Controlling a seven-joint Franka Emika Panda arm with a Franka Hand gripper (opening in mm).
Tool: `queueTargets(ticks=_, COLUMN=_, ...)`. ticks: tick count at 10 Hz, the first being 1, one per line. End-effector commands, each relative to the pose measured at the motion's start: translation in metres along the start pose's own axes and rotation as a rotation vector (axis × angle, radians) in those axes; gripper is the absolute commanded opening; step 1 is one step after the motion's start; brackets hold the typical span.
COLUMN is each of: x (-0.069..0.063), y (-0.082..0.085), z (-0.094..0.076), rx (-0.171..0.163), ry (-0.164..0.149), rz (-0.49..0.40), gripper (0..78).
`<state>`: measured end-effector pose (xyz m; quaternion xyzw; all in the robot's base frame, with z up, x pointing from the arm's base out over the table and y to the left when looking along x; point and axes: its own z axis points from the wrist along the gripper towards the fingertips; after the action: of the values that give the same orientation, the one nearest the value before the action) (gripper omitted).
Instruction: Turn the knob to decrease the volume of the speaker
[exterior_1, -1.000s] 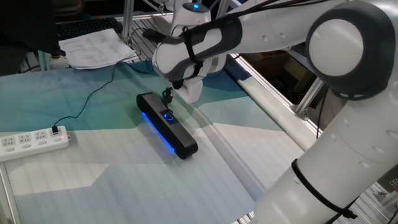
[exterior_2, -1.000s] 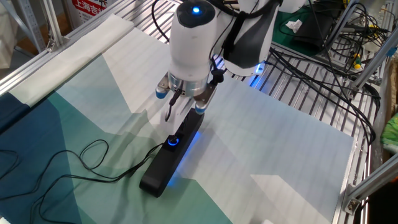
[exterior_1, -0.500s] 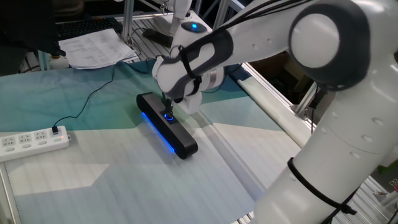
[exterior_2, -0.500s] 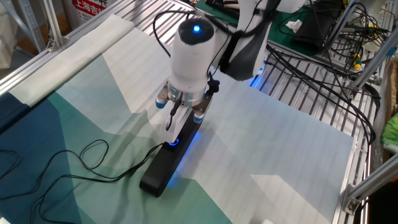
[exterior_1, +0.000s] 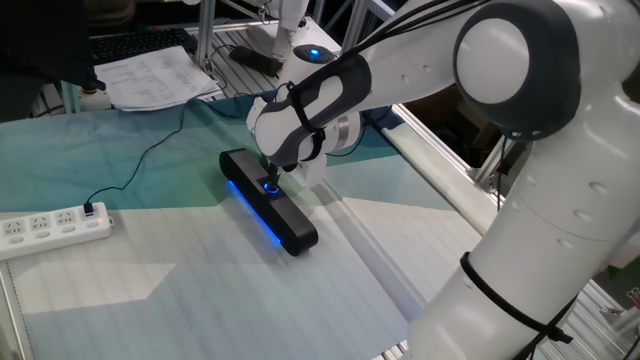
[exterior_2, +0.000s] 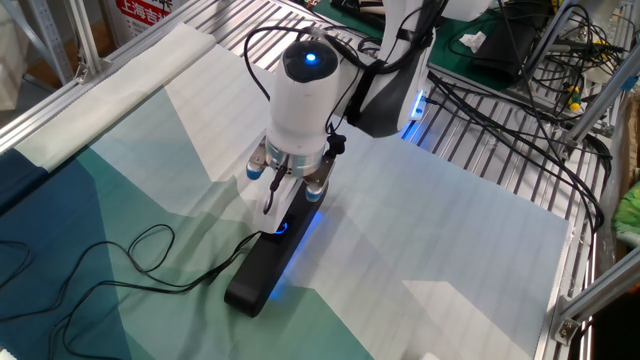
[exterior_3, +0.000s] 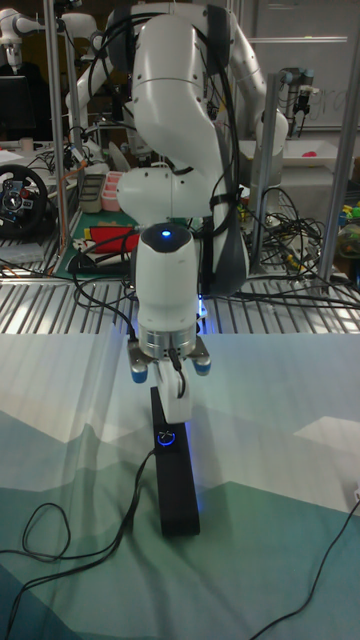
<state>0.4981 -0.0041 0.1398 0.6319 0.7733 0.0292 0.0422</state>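
The speaker (exterior_1: 283, 220) (exterior_2: 260, 272) (exterior_3: 178, 490) is a long slim black bar lying on the teal cloth, with blue light along its front. Its knob (exterior_1: 271, 186) (exterior_2: 281, 228) (exterior_3: 166, 436) is a small round dial ringed in blue on top. My gripper (exterior_1: 268, 176) (exterior_2: 275, 212) (exterior_3: 170, 420) points straight down, with its fingertips right at the knob. The fingers are shut and do not clasp the knob, but I cannot tell whether they touch it. A thin black cable (exterior_2: 150, 275) runs off the speaker's long side.
A white power strip (exterior_1: 50, 228) lies at the left edge of the cloth, with the cable plugged into it. Papers (exterior_1: 150, 75) lie at the back. Metal frame rails (exterior_1: 440, 165) border the table, and loose cables (exterior_2: 520, 110) lie on the slatted surface beyond.
My gripper has come down from above the speaker until its fingertips reach the knob. The speaker has not moved.
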Motion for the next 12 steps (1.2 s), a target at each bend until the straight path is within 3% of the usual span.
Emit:
queueTargets(ticks=1, x=-0.0008, y=-0.001, z=0.0038, rx=0.0, ry=0.0, rz=-0.005, gripper=0.0)
queueTargets(ticks=12, x=-0.0012, y=-0.0033, z=0.0093, rx=0.017, ry=0.008, rz=0.006, gripper=0.0)
